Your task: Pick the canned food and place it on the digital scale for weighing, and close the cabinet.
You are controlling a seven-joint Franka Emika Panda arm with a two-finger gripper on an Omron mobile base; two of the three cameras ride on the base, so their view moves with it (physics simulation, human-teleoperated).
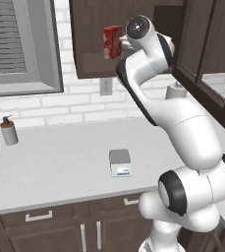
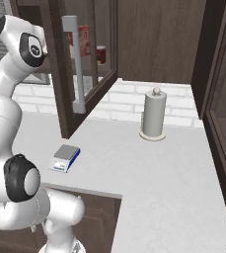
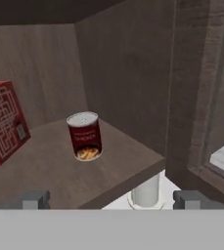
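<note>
The canned food [image 3: 85,135], a small dark red can with a pale top, stands upright on the wooden shelf inside the cabinet [image 3: 128,63]; it also shows through the open door [image 2: 101,54]. My gripper [image 3: 113,200] is open in front of the shelf edge, short of the can, with nothing between its fingertips [image 3: 35,199]. The cabinet door [image 2: 92,59] with its long bar handle [image 2: 75,64] stands swung open. The digital scale [image 1: 120,162], also seen from the other side [image 2: 66,158], lies bare on the counter below.
A taller red box [image 3: 1,122] stands on the shelf left of the can [image 1: 112,42]. A paper towel holder [image 2: 154,114] stands on the counter by the wall, a soap dispenser [image 1: 8,130] far left. Another cabinet door [image 1: 202,64], this one closed, is on the right.
</note>
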